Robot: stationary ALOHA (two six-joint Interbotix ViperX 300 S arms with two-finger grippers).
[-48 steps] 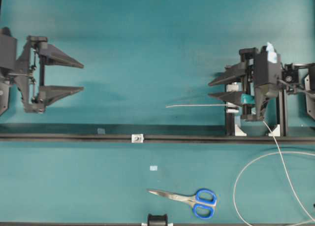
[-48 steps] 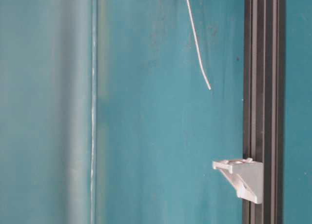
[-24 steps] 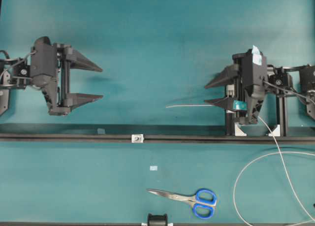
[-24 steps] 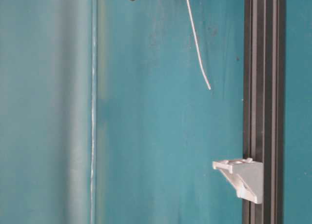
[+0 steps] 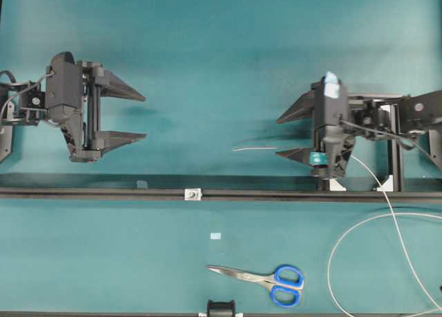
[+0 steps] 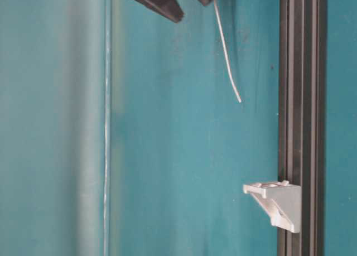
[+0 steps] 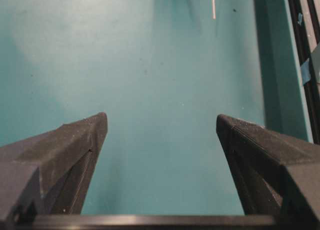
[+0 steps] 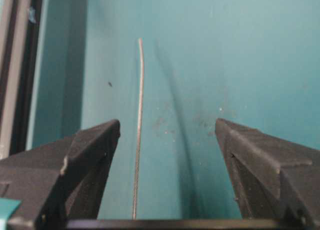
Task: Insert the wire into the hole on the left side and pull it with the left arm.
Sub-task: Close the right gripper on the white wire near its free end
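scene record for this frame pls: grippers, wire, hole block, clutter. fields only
left gripper: open, empty, left of scene, fingers pointing toward the middle
right gripper: open, straddling the wire, not clamped on it
wire: stiff tip runs between the right fingers, nearer one finger, pointing left; loose loop trails to the lower right of the overhead view
hole block: small white-silver block on the black rail, wire tip not yet at it
scissors: blue handles, lying below the rail, untouched
surface: teal table
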